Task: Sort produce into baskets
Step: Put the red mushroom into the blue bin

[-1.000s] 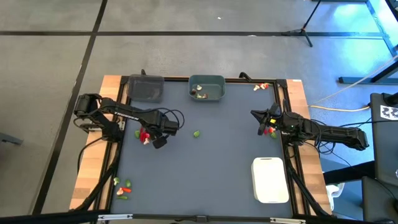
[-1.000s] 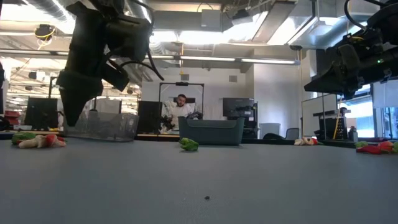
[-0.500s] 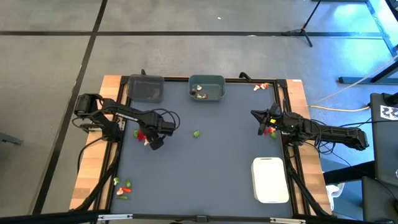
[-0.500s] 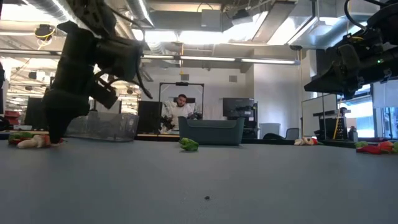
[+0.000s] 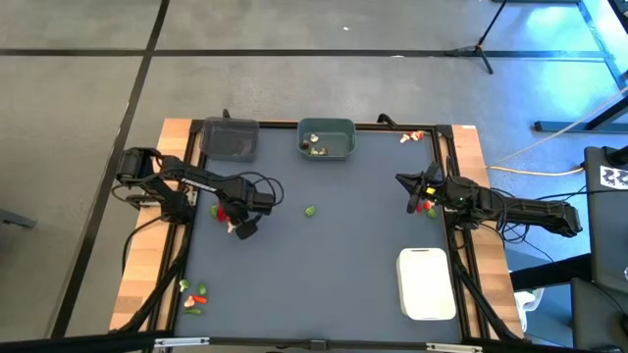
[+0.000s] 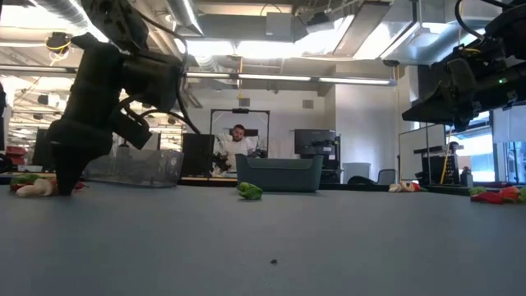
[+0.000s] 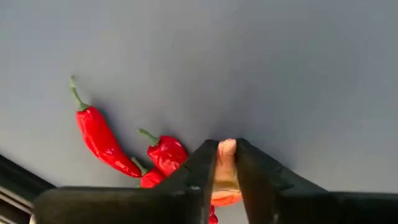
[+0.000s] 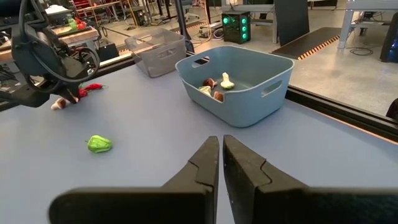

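Since the earlier frames the left gripper (image 5: 234, 225) has come down a little toward the left side of the table (image 5: 343, 255), and its fingers have closed. In the left wrist view the two dark fingers (image 7: 200, 168) are clamped on a pale tan piece (image 7: 225, 174), which stands between them at the bottom centre of the frame. Just beside it, at the lower left of that frame, lie a long red chili and small red peppers with green stems.

In the high view the dark grey bin (image 5: 230, 138) is at the upper left of the table and the grey-teal bin (image 5: 327, 138) is at the upper centre, with a few pale pieces inside it. The white tray (image 5: 426, 283) lies at the lower right. One small green piece (image 5: 310, 210) lies alone near the middle of the table. A little group of produce (image 5: 194, 295) is at the lower left corner, and another group (image 5: 412, 136) is at the upper right corner.

The right gripper (image 5: 404, 182) waits at the right edge of the table, with its fingers together and nothing between them.
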